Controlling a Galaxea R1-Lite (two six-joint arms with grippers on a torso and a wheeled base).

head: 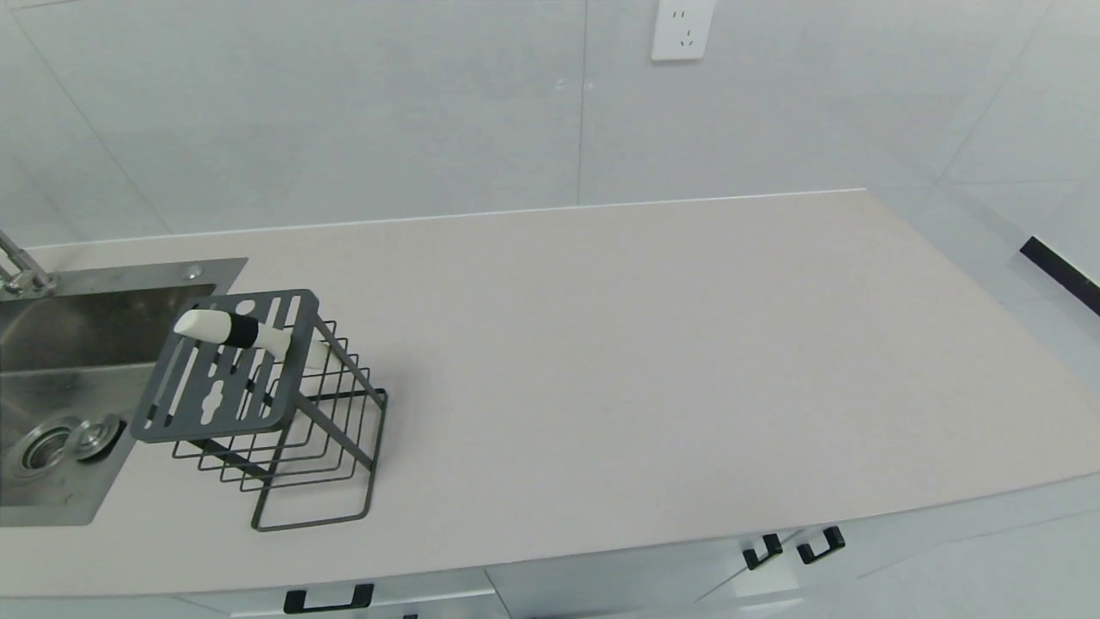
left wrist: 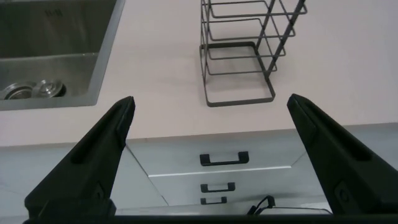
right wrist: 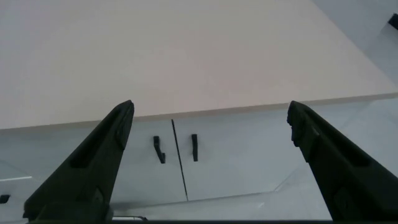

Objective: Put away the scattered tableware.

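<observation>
**Surface** (head: 644, 344): pale beige worktop along a grey tiled wall. Its near edge runs across the left wrist view (left wrist: 155, 93) and the right wrist view (right wrist: 186, 56).

**Wire rack** (head: 279, 391): dark grey, upright on the surface at the robot's left, just beside the sink. It has a slotted top plate over open wire tiers. In the left wrist view the rack (left wrist: 240, 102) is cut off by the frame, so its base loop and lower tiers are seen but not the top plate.

**White-handled utensil** (head: 206, 326): the task's item, lodged in a slot of the rack's top plate. The handle is tilted toward the sink and has a black band. The working end is hidden among the wires, so the type of utensil cannot be told.

**Sink** (head: 69, 404): steel, with a drain fitting (head: 51, 443), partly cut off at the head view's edge. The left wrist view gives one corner of the sink (left wrist: 50, 37).

**Tap** (head: 21, 271): a fragment at the frame edge.

**Left hand** (left wrist: 211, 102): fingers spread wide, holding nothing. It sits out in front of the surface edge, above the drawer handles (left wrist: 224, 159).

**Right hand** (right wrist: 209, 106): fingers spread wide, holding nothing. It sits out in front of the surface edge, above the paired door handles (right wrist: 160, 149).

**Wall socket** (head: 681, 28): white, its top cropped by the frame.
</observation>
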